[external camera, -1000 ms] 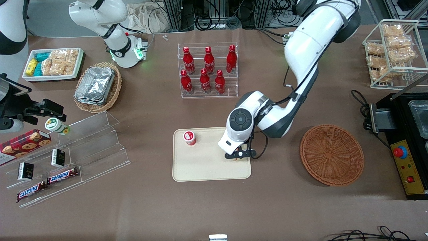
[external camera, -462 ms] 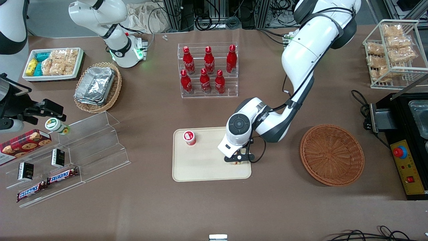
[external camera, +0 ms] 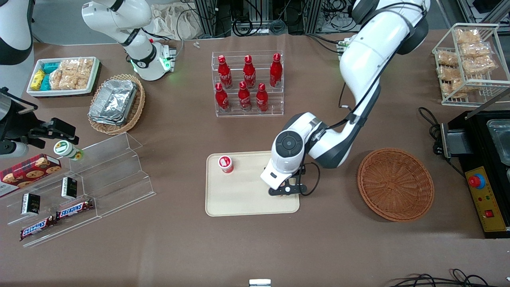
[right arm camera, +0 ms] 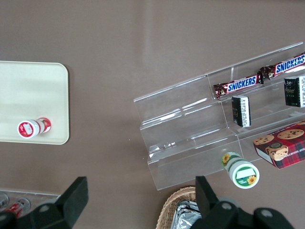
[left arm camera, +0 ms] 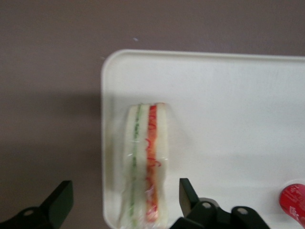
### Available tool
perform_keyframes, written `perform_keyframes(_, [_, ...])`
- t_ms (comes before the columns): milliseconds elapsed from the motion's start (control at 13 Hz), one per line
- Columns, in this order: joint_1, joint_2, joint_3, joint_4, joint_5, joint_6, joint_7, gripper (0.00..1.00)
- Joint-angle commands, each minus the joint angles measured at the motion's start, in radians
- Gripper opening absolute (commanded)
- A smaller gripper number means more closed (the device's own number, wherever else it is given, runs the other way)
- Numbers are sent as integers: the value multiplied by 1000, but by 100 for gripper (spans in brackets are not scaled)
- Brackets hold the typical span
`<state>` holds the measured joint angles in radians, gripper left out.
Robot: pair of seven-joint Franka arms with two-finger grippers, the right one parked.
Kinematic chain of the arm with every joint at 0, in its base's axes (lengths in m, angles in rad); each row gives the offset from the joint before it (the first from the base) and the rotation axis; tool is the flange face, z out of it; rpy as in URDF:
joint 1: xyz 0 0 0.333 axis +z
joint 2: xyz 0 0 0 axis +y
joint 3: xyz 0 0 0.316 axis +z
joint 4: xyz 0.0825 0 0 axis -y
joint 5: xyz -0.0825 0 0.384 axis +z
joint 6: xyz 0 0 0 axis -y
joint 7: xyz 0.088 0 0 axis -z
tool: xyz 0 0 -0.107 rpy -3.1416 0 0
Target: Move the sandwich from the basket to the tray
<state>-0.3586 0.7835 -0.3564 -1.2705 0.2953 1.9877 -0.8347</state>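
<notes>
1. The sandwich [left arm camera: 145, 164] lies on the tray [external camera: 239, 199], along the tray's edge nearest the basket [external camera: 395, 184].
2. The gripper [left arm camera: 126, 198] hovers over the sandwich, fingers spread wide and clear of it.
3. A small red-capped cup [external camera: 225, 164] stands near the tray's corner toward the parked arm's end.

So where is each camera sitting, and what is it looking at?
Front view: high up facing the robots, looking down on the whole table; both arms show, and the pincer hangs over the tray.
Left wrist view: on the working arm, looking straight down at the sandwich lying on the tray; the open pincer's fingers show on either side.
Right wrist view: on the parked arm, looking down at a clear shelf of snacks; its own fingers show.
All three views share the tray and the red-capped cup.
</notes>
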Motion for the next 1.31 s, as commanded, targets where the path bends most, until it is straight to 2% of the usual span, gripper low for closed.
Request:
perform_keyframes(0, [78,-149,-4,-23,-75,-136,8,100])
perform_keyframes(77, [108,-200,-3,-29,-120,-174,23,100])
perform_keyframes(308, [191,-317,-4,-32,-146,-350,139,100])
perform_keyframes(385, [229,-358,-3,-47,-180,-386,182,100])
perform_keyframes(538, [320,-461,4,-140,-228,-379,326,100])
perform_keyframes(692, [313,-561,124,-241,-251,-351,481,100])
perform_keyframes(846, [291,-692,245,-416,-301,-253,673,100])
perform_keyframes(1000, [242,-786,365,-544,-308,-207,843,100])
perform_keyframes(1231, [239,-791,454,-535,-303,-266,1072,100])
